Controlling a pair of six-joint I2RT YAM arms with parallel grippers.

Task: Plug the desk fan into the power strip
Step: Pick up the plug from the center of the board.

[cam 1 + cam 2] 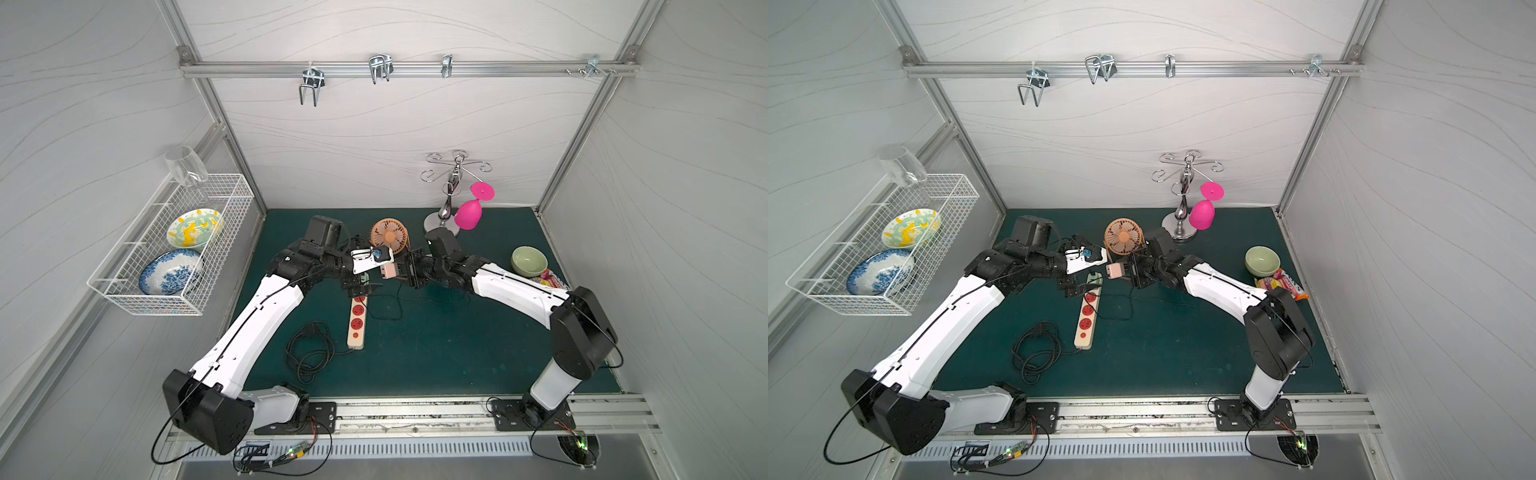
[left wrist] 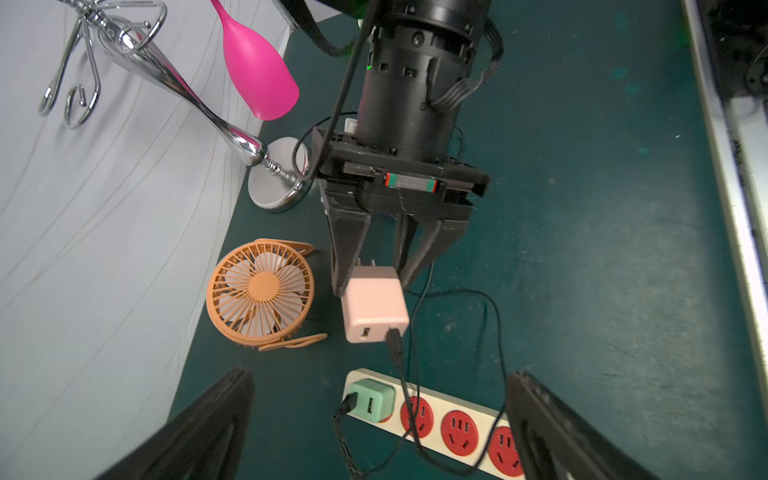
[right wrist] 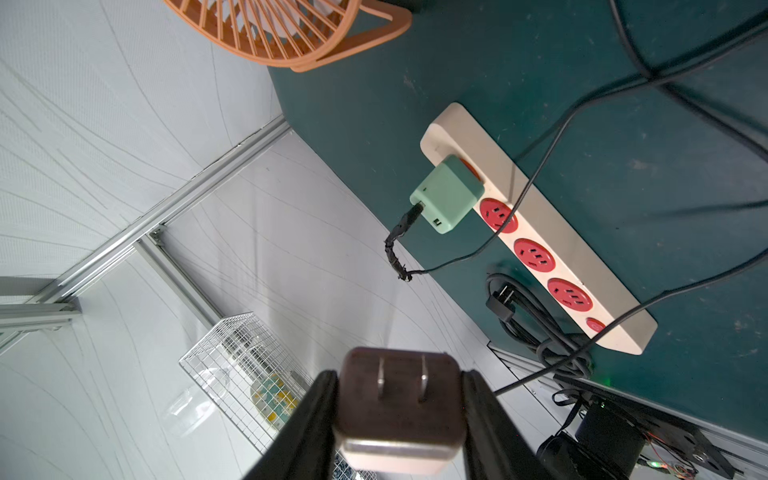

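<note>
Fan is set beside the right end effector, which is closed on the adapter, prongs facing its palm. The strip is laid under the left end effector, spread wide and empty. During a handover, the adapter could be dropped through a loose grip.
</note>
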